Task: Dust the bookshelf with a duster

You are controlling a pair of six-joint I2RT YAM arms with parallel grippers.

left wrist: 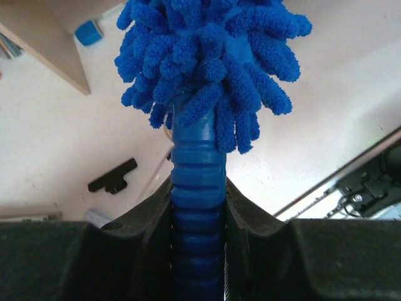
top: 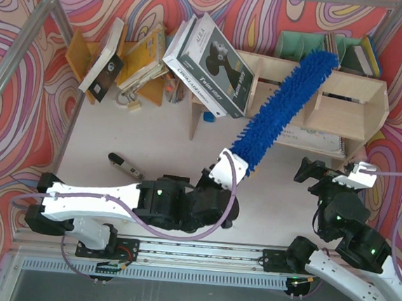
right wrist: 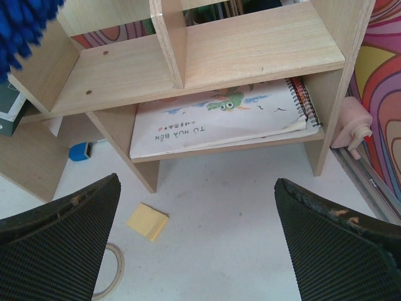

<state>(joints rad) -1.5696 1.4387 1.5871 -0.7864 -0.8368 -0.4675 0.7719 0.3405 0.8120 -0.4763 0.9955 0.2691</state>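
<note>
The blue fluffy duster (top: 283,107) slants up from my left gripper (top: 229,166) across the pale plywood bookshelf (top: 354,90), its tip over the shelf's top near the back. In the left wrist view my left gripper (left wrist: 199,213) is shut on the duster's ribbed blue handle (left wrist: 198,182), with the shaggy head (left wrist: 210,59) above. My right gripper (top: 316,173) is open and empty, in front of the bookshelf's right end. In the right wrist view it (right wrist: 197,241) faces the bookshelf (right wrist: 250,47), and a bit of the duster (right wrist: 22,25) shows at top left.
A spiral notebook (right wrist: 219,119) lies on the lower shelf. A yellow sticky pad (right wrist: 148,221) and a tape ring (right wrist: 113,269) lie on the table. A boxed "Twin story" set (top: 210,67) leans on the shelf's left end. Books (top: 124,59) lean at back left. A dark tool (top: 124,164) lies mid-table.
</note>
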